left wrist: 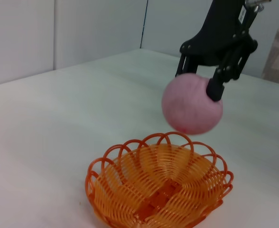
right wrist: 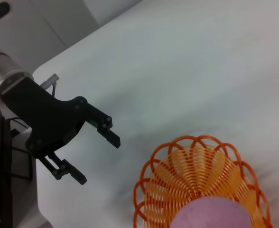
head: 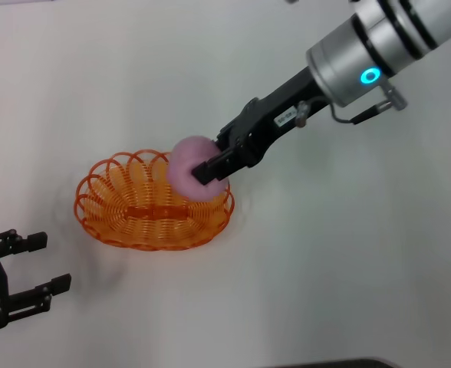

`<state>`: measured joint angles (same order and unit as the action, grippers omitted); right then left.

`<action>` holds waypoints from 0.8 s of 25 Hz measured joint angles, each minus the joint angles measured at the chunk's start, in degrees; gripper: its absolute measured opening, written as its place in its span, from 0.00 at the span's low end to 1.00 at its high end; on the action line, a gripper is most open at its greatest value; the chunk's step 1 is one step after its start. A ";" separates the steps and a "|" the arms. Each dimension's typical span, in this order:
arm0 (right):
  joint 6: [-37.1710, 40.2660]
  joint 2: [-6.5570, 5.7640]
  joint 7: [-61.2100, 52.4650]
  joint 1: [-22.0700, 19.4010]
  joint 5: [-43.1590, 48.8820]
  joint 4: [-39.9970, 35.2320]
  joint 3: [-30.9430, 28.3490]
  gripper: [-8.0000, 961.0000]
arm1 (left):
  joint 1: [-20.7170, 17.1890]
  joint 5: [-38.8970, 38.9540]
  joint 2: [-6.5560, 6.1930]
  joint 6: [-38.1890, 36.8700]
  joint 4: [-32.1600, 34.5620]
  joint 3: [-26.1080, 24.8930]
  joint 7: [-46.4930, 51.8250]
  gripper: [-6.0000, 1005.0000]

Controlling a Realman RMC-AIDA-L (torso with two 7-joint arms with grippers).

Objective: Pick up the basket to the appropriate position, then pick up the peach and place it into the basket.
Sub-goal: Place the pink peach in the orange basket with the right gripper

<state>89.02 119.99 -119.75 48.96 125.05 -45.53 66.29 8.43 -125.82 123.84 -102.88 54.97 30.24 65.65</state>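
At far left, near the table (head: 348, 268) edge, the left gripper (head: 40, 264) hangs idle, jaws spread wide and holding nothing. Centre-left, the basket (head: 130, 218) sits upright on the table. Above its right rim, clear of the wire, the right gripper (head: 224, 159) clamps the peach (head: 189, 165) between its fingers.

The basket (head: 153, 203) is open from above, but the right gripper (head: 210, 169) holding the peach (head: 196, 169) hangs over its right part. The counter (head: 348, 268) around the basket is bare. The left gripper (head: 34, 264), jaws apart, stands well apart at the left.
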 joint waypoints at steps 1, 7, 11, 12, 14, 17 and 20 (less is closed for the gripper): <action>-0.77 0.00 0.13 0.27 -0.35 0.83 0.88 0.48 | 0.01 -0.03 0.00 0.01 -0.03 0.00 0.00 0.72; -5.62 0.27 0.56 1.32 -0.94 4.05 5.30 0.48 | -0.11 0.09 0.00 -0.01 -0.11 0.00 0.01 0.72; -7.15 0.25 2.45 1.45 -3.15 5.61 6.32 0.49 | -0.13 0.15 0.05 -0.02 -0.13 0.00 0.01 0.72; -7.24 0.19 2.87 1.44 -3.67 5.64 6.36 0.49 | -0.13 0.15 0.06 -0.03 -0.13 0.00 0.01 0.72; -7.25 0.12 3.89 1.23 -4.24 5.76 6.38 0.50 | -0.15 0.18 0.07 -0.04 -0.13 0.00 0.01 0.72; -7.04 0.08 4.69 1.05 -4.37 5.93 6.40 0.54 | -0.16 0.17 0.09 -0.04 -0.13 0.00 0.01 0.72; -7.09 0.12 4.84 0.93 -4.39 6.00 6.44 0.58 | -0.17 0.14 0.09 -0.04 -0.13 0.00 0.06 0.72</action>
<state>81.94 120.11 -114.91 49.89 120.66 -39.53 72.73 8.26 -125.68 123.93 -102.92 54.84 30.24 65.71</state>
